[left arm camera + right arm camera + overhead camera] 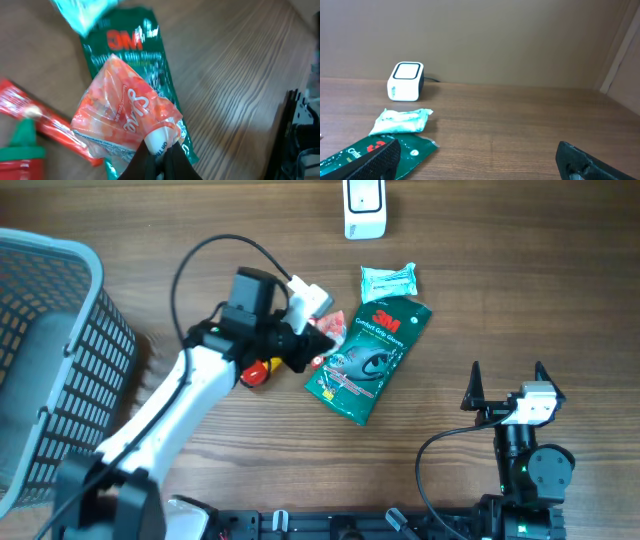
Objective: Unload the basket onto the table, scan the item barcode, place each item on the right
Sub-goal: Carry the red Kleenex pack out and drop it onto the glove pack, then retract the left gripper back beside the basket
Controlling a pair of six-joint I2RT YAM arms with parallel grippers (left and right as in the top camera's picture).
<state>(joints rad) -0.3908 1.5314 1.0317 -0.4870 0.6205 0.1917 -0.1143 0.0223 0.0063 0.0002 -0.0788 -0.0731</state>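
Five packaged goods are here, one of each kind: one green 3M glove pack point(368, 360) mid-table, one teal wipes packet point(388, 281) at its twelve o'clock, one orange-pink pouch point(327, 328) at its nine o'clock, one long red sachet point(50, 127) and one red container with a green cap point(22, 150). There is one white scanner point(364, 208) at the table's twelve o'clock and one grey basket point(60, 340) at nine o'clock. Two arms show, the left arm point(170, 405) at seven o'clock and the right arm point(530, 465) at five o'clock.

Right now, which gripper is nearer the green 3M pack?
Left. The left gripper, shut on the orange pouch, is beside the pack; the right gripper, open, stands far off to its right.
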